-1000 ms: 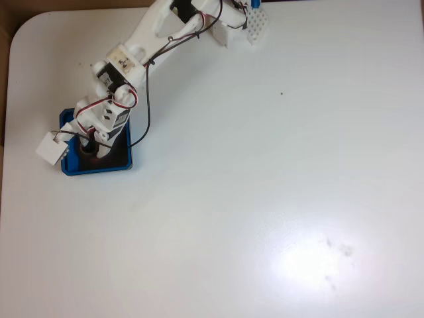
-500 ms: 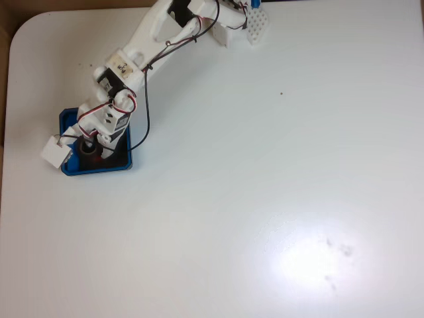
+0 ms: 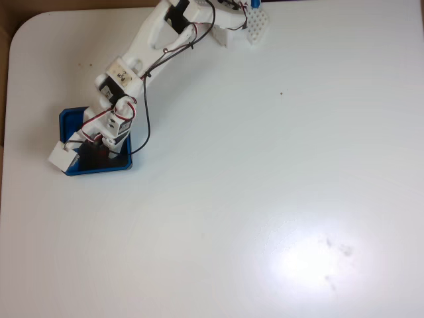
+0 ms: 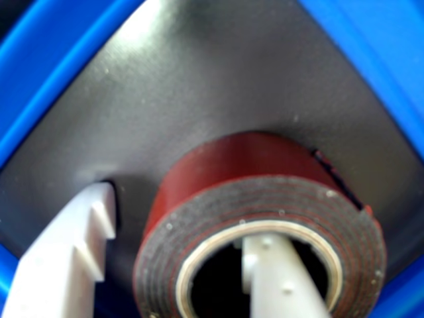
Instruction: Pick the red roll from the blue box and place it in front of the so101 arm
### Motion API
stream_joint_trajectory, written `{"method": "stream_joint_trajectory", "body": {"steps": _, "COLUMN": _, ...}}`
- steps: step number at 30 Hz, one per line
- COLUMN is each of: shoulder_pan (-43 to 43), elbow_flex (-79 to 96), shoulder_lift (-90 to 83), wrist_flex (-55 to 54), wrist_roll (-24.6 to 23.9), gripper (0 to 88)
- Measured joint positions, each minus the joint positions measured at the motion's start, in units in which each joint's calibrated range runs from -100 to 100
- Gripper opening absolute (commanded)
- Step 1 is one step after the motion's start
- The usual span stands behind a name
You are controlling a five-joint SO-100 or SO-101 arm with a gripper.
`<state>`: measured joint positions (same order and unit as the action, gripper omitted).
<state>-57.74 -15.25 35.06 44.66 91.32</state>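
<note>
White tabletop [image 3: 265, 165] fills my fixed view, glare patch low right. Small white perforated block [image 3: 258, 25] at top edge. Tiny dark speck [image 3: 281, 93] on table. Brown strip [image 3: 5, 40] beyond rounded corner, left.

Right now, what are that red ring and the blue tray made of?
The red roll looks like wound adhesive tape: layered dark edge, smooth red outer face, pale core. The blue box seems glossy moulded plastic; its black floor looks matte and finely speckled, perhaps rubber or textured plastic.
</note>
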Motion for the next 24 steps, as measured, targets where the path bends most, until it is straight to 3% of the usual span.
{"method": "stream_joint_trajectory", "body": {"steps": 4, "shoulder_pan": 0.0, "elbow_flex": -0.09, "shoulder_lift": 0.0, "wrist_flex": 0.0, "wrist_roll": 0.0, "gripper": 13.2}}
{"method": "stream_joint_trajectory", "body": {"steps": 10, "shoulder_pan": 0.0, "elbow_flex": -0.09, "shoulder_lift": 0.0, "wrist_flex": 0.0, "wrist_roll": 0.0, "gripper": 0.1}}
{"method": "stream_joint_trajectory", "body": {"steps": 24, "shoulder_pan": 0.0, "elbow_flex": -0.09, "shoulder_lift": -12.36, "wrist_flex": 0.82, "wrist_roll": 0.0, "gripper": 0.5}}
